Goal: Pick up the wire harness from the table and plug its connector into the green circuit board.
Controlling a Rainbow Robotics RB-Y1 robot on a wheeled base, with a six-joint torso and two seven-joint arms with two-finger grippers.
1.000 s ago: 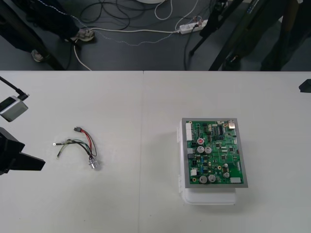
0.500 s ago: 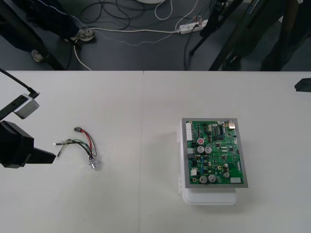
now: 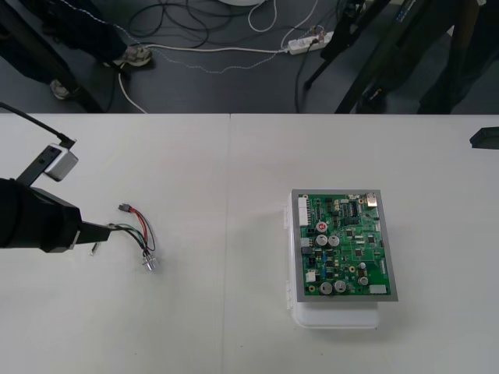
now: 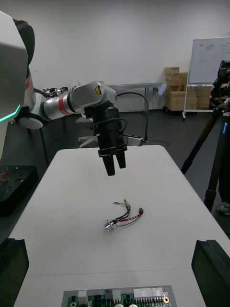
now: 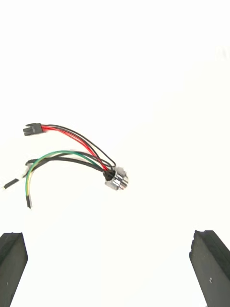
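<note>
The wire harness [image 3: 137,233] lies flat on the left half of the table: its black plug [image 3: 123,208] points to the far side and its round metal socket [image 3: 150,263] to the near side. My left gripper [image 3: 100,230] hovers just left of the harness, over its loose wire ends. In the left wrist view the left gripper [image 5: 109,234] stands open, with the harness [image 5: 72,160] ahead of its fingers [image 5: 12,254] and nothing between them. The green circuit board [image 3: 343,245] sits on its white base at the right. My right gripper [image 4: 112,241] is open and parked at the table's right edge [image 3: 485,138].
The right wrist view looks across the board's edge [image 4: 120,296] at the harness [image 4: 125,218] and at the left gripper [image 4: 114,165] hanging above it. Bare table lies between harness and board.
My left arm has swung right and toward the harness, from the table's left edge to just beside the wires. The harness and board have not moved.
</note>
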